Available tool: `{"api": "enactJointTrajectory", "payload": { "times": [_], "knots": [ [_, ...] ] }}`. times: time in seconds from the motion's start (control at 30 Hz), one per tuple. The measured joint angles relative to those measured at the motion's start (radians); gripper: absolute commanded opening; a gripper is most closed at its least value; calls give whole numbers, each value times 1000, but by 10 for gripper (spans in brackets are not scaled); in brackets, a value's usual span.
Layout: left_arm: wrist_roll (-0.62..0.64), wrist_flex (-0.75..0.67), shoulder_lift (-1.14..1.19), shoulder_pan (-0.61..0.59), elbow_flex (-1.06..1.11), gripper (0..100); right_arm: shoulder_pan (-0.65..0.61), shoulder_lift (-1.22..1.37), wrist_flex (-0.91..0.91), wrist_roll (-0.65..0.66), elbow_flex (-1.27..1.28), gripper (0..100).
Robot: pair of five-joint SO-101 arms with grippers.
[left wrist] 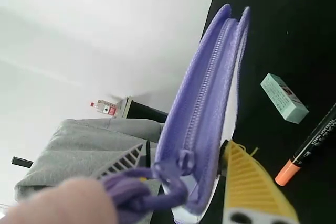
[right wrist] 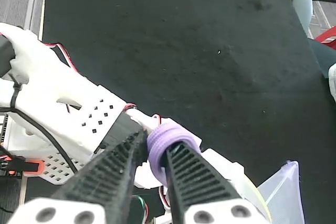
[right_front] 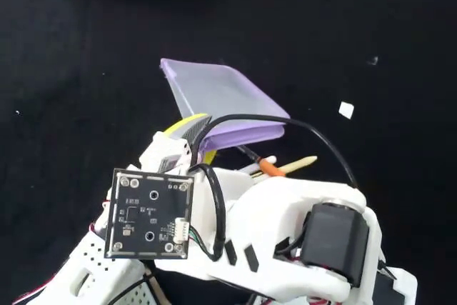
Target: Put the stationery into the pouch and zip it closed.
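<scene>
The purple pouch (right_front: 223,101) is held up off the black table, tilted, with its zipper line (left wrist: 202,93) running along its upper edge. My left gripper (left wrist: 195,178), with its yellow finger (left wrist: 247,187), is part open around the pouch's near end by the zipper slider (left wrist: 184,158). My right gripper (right wrist: 157,156) has its black fingers (right wrist: 191,182) shut on the pouch's purple strap (right wrist: 160,148). On the table beside the pouch lie a green eraser (left wrist: 283,98), an orange-capped black marker (left wrist: 310,145) and a beige pencil (right_front: 296,166).
A small white scrap (right_front: 346,110) lies to the right of the pouch. Both arms' white bodies (right_front: 285,226) crowd the near edge of the table. Black table surface (right_front: 86,69) stretches left and behind the pouch.
</scene>
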Motion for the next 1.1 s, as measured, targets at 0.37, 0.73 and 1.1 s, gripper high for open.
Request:
{"api": "enactJointTrajectory", "payload": {
  "times": [0.37, 0.73, 1.1],
  "knots": [
    [-48, 0, -2, -3, 63, 101, 17, -3, 0, 0, 0, 12],
    [-152, -35, 0, -31, 63, 30, 218, -157, 0, 60, 58, 12],
    [-126, -350, -2, -161, 81, 29, 546, -262, 0, 109, 132, 12]
  ]
}}
